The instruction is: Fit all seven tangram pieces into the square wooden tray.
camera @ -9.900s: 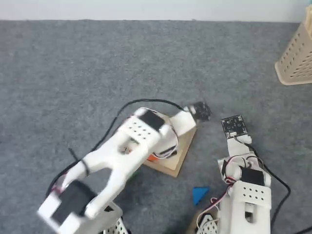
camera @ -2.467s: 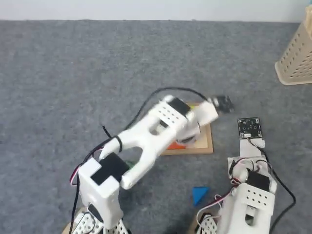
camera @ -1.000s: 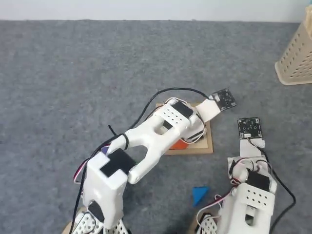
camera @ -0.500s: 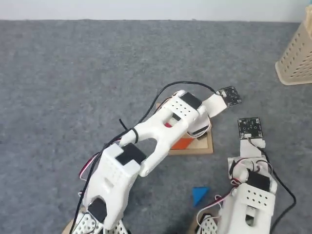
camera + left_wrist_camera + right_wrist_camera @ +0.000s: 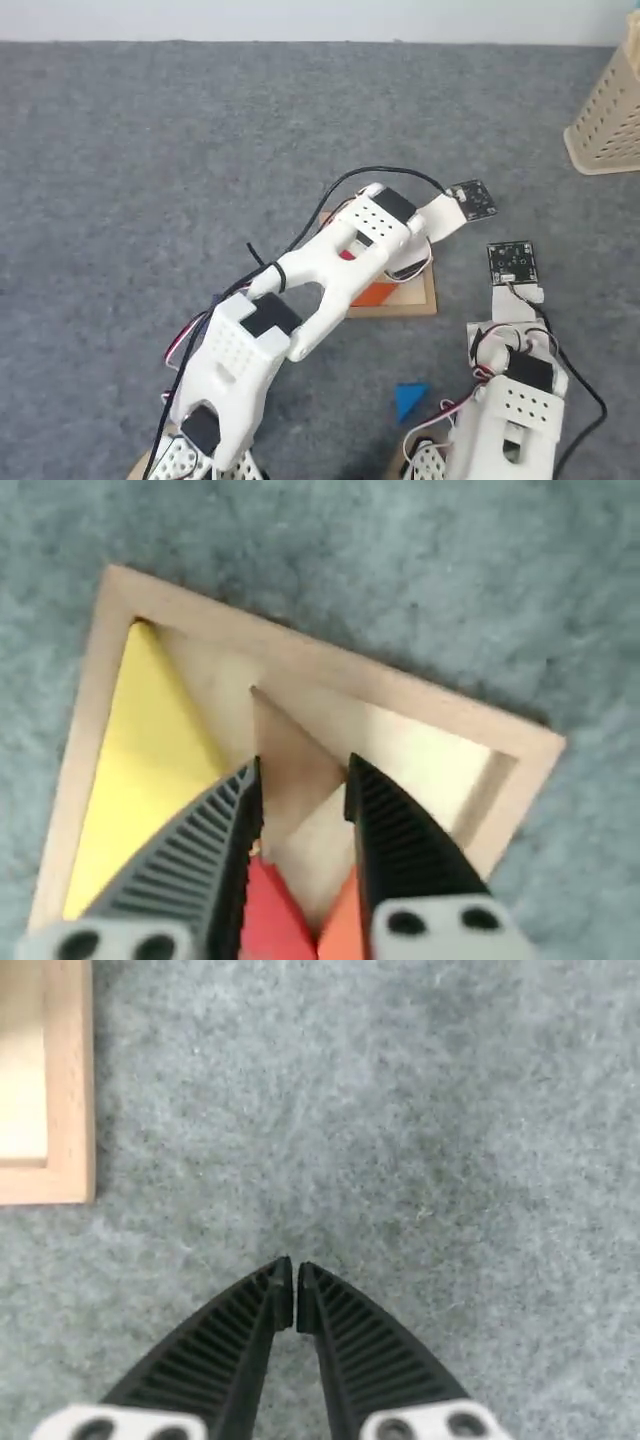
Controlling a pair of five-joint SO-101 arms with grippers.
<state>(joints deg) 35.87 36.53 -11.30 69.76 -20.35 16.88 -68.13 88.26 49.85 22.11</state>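
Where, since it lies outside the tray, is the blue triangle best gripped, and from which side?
Probably from straight above: the blue triangle lies flat on the carpet, so pinch across two of its thin side edges, near the middle.

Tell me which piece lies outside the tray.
The blue triangle, on the carpet beside the right arm. The yellow, red and orange pieces sit inside the tray.

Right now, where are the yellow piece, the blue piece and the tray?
yellow piece [image 5: 130, 770]: left wrist view, its middle.
blue piece [image 5: 408, 399]: high view, its middle.
tray [image 5: 350, 680]: left wrist view, wooden rim.
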